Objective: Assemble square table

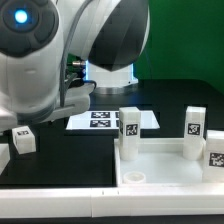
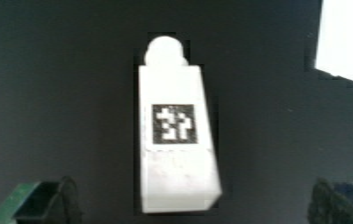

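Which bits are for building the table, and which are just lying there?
For the table: white slab; upright legs on it; loose leg; leg under the gripper.
Just there: marker board; black table.

No words, brands or numbers can be read (only black-and-white square tags on the legs (image 2: 175,125) and the marker board (image 1: 100,119)).

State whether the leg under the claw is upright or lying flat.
Lying flat. The wrist view shows the leg lengthwise on the dark table, tag facing up, between the open claw fingers.
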Controlling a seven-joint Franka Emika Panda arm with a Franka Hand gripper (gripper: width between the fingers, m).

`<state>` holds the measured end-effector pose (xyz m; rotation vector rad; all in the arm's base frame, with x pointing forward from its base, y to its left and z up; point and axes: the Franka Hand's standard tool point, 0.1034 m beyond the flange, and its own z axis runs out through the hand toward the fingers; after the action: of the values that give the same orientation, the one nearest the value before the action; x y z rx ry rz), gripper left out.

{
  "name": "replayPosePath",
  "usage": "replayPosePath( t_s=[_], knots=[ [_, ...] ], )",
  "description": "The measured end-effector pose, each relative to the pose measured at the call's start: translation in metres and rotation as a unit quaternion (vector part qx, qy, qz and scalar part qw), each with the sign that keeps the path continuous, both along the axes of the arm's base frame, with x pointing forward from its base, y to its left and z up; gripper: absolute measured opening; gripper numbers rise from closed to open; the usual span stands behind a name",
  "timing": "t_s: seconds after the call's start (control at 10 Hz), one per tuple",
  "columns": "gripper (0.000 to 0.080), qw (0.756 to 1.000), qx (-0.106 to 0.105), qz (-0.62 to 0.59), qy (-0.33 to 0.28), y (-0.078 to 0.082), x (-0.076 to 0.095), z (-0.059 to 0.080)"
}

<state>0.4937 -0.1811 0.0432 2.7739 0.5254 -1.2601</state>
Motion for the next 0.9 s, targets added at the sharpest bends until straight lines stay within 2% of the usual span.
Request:
replayPosePath(
  t_s=[0.3,0.4,0.5,0.6,0.9],
  knots=[
    [0.0649,1.0,-0.003,-0.003,0.0,-0.0005,0.0,0.0008],
    [0.0649,0.999,-0.039,-0.017,0.001,-0.0022,-0.0027,-0.0013],
    [0.0649,0.998,-0.059,-0.029,0.001,-0.0008,-0.0042,-0.0039],
    [0.0649,0.997,-0.068,-0.037,0.001,-0.0008,-0.005,-0.0046],
    [0.0649,0.997,-0.066,-0.037,0.001,-0.0018,-0.0052,-0.0047]
  ],
)
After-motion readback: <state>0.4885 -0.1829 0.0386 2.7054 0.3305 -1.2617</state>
